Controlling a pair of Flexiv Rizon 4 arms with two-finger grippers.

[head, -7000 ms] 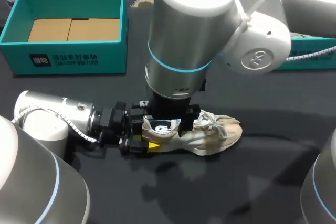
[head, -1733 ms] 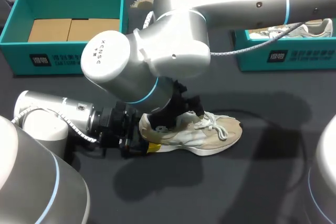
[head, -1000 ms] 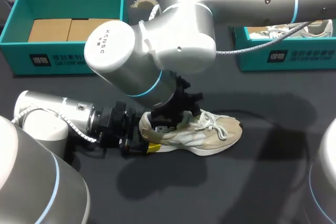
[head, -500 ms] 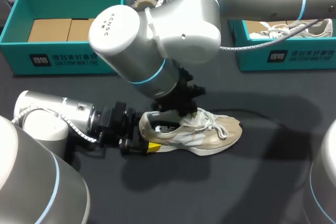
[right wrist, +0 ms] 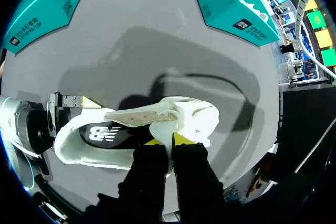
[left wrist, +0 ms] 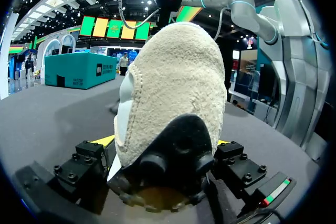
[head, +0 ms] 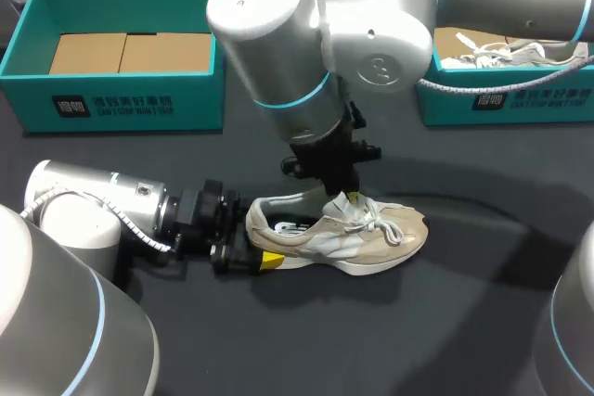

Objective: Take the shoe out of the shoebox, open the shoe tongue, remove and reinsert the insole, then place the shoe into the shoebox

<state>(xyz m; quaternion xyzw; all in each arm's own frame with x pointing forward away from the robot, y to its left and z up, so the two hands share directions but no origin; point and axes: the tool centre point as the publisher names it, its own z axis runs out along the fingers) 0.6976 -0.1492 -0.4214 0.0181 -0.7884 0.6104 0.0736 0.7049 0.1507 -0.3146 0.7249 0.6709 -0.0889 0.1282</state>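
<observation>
A beige and white sneaker (head: 357,236) lies on its sole on the dark table, toe pointing right. Its heel (left wrist: 173,93) sits between the wide-apart fingers of my left gripper (head: 252,240), which stands open around it; the yellow tips barely show beside the sole. My right gripper (head: 336,194) comes down from above onto the shoe's mouth. Seen from the right wrist, my right gripper (right wrist: 167,140) is shut on the white tongue (right wrist: 184,116) just behind the laces. The black insole (right wrist: 102,132) with its white logo lies inside the shoe.
A teal shoebox (head: 130,99) with a cardboard inlay stands at the back left. A second teal box (head: 506,99) at the back right holds another sneaker (head: 492,51). My right arm's big elbow (head: 278,34) hangs over the table's middle.
My right wrist has swung down and rightward from over the shoe's opening to the tongue, and its fingers have shut there. The shoe and my left arm have stayed put.
</observation>
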